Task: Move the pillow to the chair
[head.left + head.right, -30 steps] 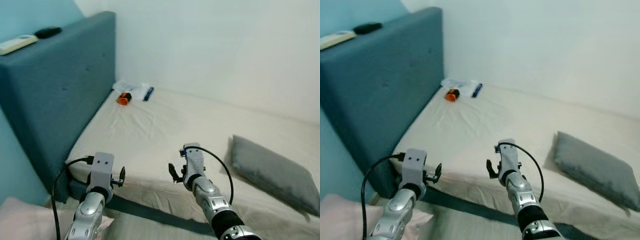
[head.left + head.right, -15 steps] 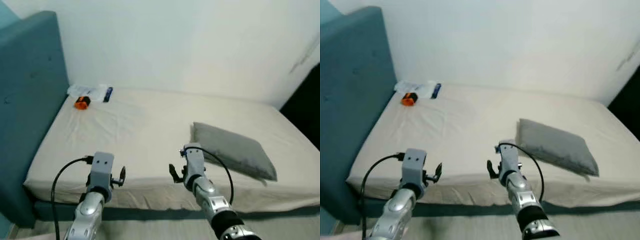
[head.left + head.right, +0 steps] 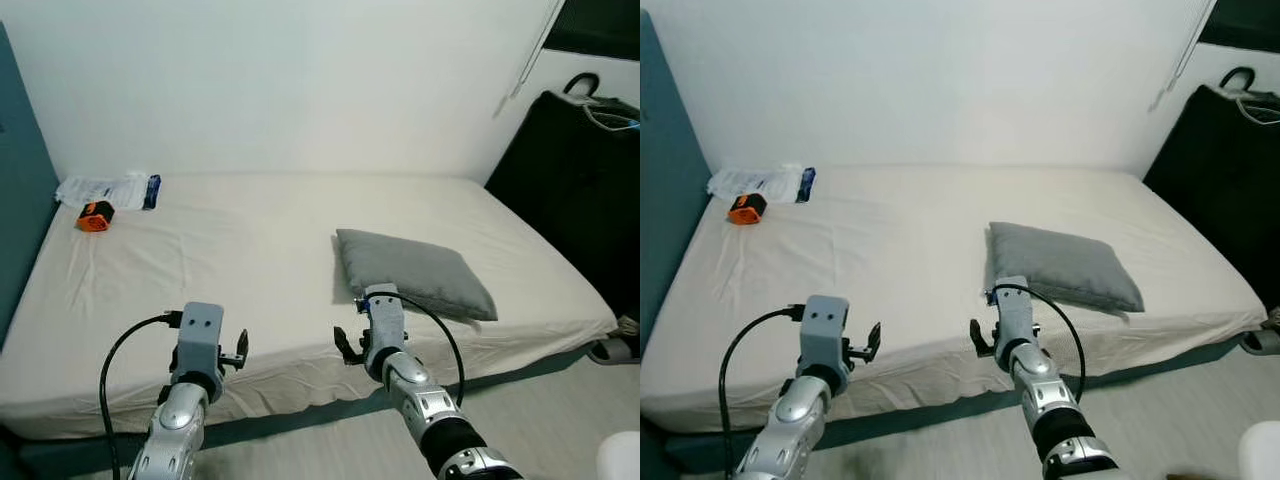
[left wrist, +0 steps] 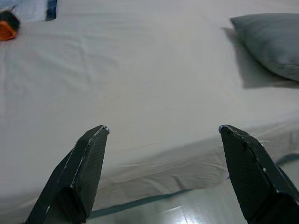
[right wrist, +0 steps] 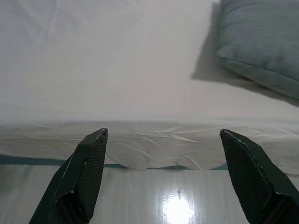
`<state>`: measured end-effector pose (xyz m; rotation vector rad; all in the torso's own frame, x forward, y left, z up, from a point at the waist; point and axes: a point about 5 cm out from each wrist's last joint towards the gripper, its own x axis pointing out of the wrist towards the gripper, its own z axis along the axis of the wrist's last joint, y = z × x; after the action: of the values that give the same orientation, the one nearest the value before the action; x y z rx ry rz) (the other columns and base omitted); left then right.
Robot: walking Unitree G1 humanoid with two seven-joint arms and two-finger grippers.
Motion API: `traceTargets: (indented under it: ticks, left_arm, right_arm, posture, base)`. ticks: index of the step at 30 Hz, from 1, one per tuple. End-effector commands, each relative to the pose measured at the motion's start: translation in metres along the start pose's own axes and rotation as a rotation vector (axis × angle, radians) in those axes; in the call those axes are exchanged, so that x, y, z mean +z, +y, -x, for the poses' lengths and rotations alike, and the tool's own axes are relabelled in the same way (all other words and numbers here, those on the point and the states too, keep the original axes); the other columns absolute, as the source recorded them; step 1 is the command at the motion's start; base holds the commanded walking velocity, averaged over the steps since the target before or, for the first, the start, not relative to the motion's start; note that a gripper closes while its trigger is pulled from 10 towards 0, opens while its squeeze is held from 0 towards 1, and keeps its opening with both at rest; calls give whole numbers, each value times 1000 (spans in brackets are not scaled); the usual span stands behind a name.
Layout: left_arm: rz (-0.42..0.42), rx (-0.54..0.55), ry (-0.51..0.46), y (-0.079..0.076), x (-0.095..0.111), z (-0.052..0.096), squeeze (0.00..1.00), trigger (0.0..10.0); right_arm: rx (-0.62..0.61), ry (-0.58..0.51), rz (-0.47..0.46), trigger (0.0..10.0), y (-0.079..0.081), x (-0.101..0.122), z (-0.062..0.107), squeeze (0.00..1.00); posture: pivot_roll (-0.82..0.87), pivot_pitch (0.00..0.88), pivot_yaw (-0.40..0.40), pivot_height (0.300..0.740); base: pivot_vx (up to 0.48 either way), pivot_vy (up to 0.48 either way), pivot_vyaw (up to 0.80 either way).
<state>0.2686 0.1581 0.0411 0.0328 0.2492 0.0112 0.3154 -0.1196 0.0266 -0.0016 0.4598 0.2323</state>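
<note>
I'm holding both arms raised before the bed [image 3: 250, 260], left jaws [image 4: 161, 135] and right jaws [image 5: 163, 137] spread wide, gripping nothing. The grey pillow [image 3: 415, 272] is lying beyond the right jaws; the left wrist view is catching an orange object [image 4: 7, 28] far off.

1. Left arm [image 3: 188, 395]: silver jointed segments, boxy grey wrist block, black cable looping off its side.
2. Right arm [image 3: 415, 400]: silver, black band, looping black cable.
3. Fingers [image 4: 77, 177]: long, black, tapered, faintly textured.
</note>
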Motion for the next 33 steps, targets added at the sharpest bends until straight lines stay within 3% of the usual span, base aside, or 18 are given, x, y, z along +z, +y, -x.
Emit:
traceTargets:
  ticks: [1,25,33]
  left_arm:
    - [24,0,-8,-3,-1,2,0,10000]
    - [45,-29,-30,-11,-2,6,0,10000]
    - [59,-36,-50,-12,0,7,0,10000]
  right_arm:
    - [-3,2,0,10000,-2,-1,0,0]
    - [-1,4,11,10000,-4,-5,3,0]
    - [0,1,12,10000,-5,-4,3,0]
  posture:
    - [76,0,-140,708]
    - [65,0,-138,708]
    - [62,0,-143,708]
  base:
    - [0,0,0]
    - [0,0,0]
    - [367,0,0]
